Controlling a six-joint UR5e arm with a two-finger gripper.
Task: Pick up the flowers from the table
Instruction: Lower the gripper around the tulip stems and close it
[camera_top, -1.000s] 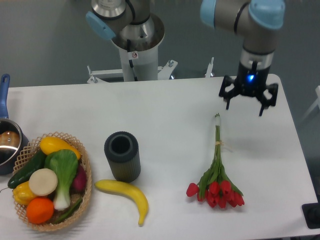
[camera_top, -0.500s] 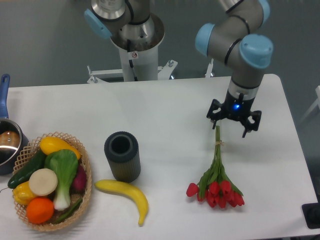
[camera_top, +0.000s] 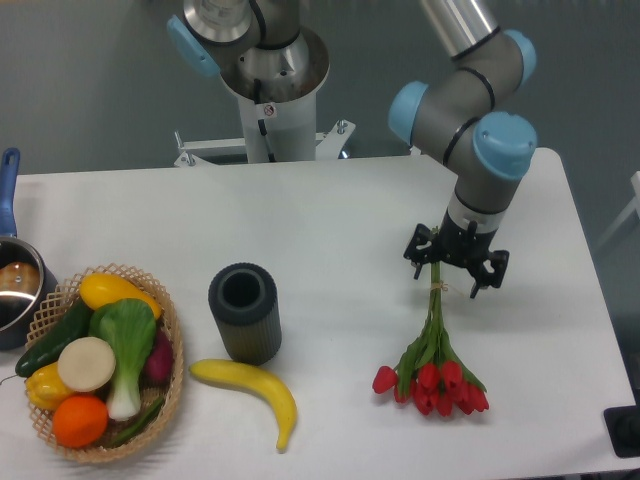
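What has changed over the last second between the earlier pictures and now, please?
The arm's black two-finger tool has moved left and toward the camera, from the table's far right edge to the stem end of the red tulip bunch with green stems, fingers still spread, nothing gripped. The flowers, dark ribbed cylinder, yellow banana and wicker basket stayed put.

Dull grey-green floor (camera_top: 90, 90) behind, even soft overhead light.

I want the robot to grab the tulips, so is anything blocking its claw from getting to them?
Nothing visible blocks it. The end effector is open right above the upper stems of the flowers, which lie alone on the table. The banana and the dark cylinder sit off to the side.
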